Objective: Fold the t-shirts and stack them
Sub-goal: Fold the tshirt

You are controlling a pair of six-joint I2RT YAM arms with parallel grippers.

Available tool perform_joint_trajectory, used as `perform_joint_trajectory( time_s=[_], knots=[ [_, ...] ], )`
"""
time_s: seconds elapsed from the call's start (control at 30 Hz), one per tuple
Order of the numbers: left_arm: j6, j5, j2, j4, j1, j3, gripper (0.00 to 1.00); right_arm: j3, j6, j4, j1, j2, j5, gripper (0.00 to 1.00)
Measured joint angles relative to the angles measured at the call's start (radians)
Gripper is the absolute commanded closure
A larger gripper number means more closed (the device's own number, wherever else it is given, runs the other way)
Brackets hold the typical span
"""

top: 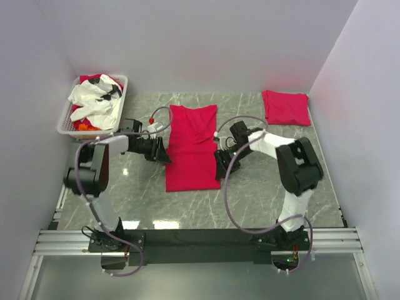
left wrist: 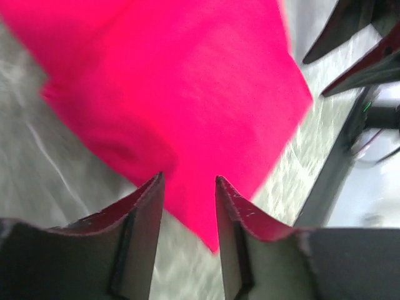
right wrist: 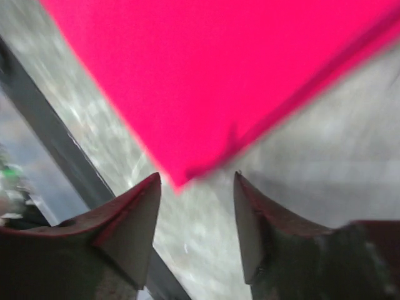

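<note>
A crimson-red t-shirt [top: 192, 147] lies on the marble table, folded into a long strip. My left gripper [top: 164, 154] is open at its left edge; in the left wrist view its fingers [left wrist: 147, 206] straddle the shirt's near corner [left wrist: 187, 112]. My right gripper [top: 220, 167] is open at the shirt's right edge; in the right wrist view the shirt's corner [right wrist: 212, 81] ends just ahead of the gap and nothing is held. A second red t-shirt [top: 285, 107] lies folded at the back right.
A white slotted basket [top: 67, 122] at the back left holds white, red and orange clothes. White walls close in the table on three sides. A black strip and metal rails run along the near edge [top: 200, 240].
</note>
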Motion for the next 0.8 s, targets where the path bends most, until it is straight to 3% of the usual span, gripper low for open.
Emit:
perform_joint_trajectory(
  time_s=[0.17,0.33,0.57,0.8],
  knots=[
    [0.371,-0.016,-0.341,-0.074,0.004,-0.113,0.50,-0.163,-0.157,-0.008,0.101,-0.329,0.144,0.32],
    [0.782,-0.073,-0.622,-0.063,-0.040,-0.318,0.48,-0.363,-0.373,0.171,0.351,-0.618,0.370,0.32],
    [1.059,-0.204,-0.860,0.051,-0.231,-0.676,0.44,-0.545,-0.559,0.399,0.480,-0.555,0.627,0.34],
    [1.127,-0.304,-0.898,0.193,-0.361,-0.763,0.48,-0.561,-0.624,0.550,0.529,-0.500,0.721,0.41]
  ],
)
